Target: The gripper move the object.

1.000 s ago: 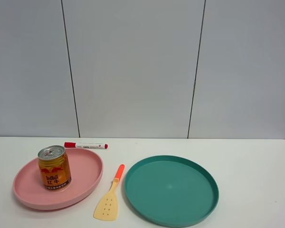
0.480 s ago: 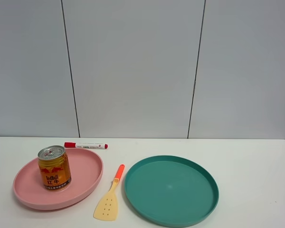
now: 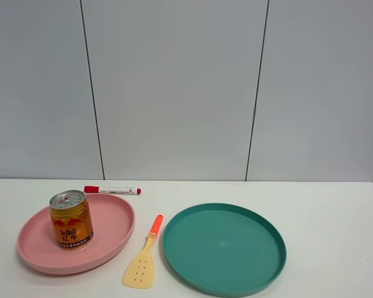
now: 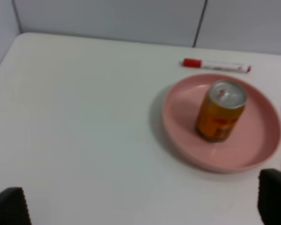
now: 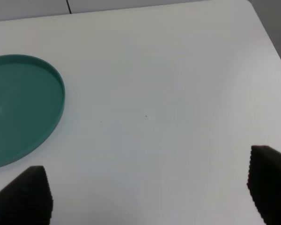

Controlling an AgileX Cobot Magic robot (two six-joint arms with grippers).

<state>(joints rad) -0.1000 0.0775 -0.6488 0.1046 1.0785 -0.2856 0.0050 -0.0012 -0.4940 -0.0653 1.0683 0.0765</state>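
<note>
The object, a small gold-yellow can [image 3: 71, 220] with red lettering and a silver top, stands upright on a pink plate [image 3: 114, 218] at the table's left. The left wrist view shows the can [image 4: 221, 111] on the pink plate [image 4: 178, 112], well ahead of my left gripper [image 4: 141, 206]. That gripper is open, its black fingertips [image 4: 9, 206] far apart over bare table. My right gripper [image 5: 147, 187] is open too, with nothing between its fingertips [image 5: 269, 180]. Neither gripper appears in the exterior view.
A teal plate [image 3: 224, 248] lies right of the pink one, also in the right wrist view [image 5: 18, 103]. A yellow spatula [image 3: 143, 264] with an orange handle lies between the plates. A red-capped white marker [image 3: 112, 190] lies behind the pink plate.
</note>
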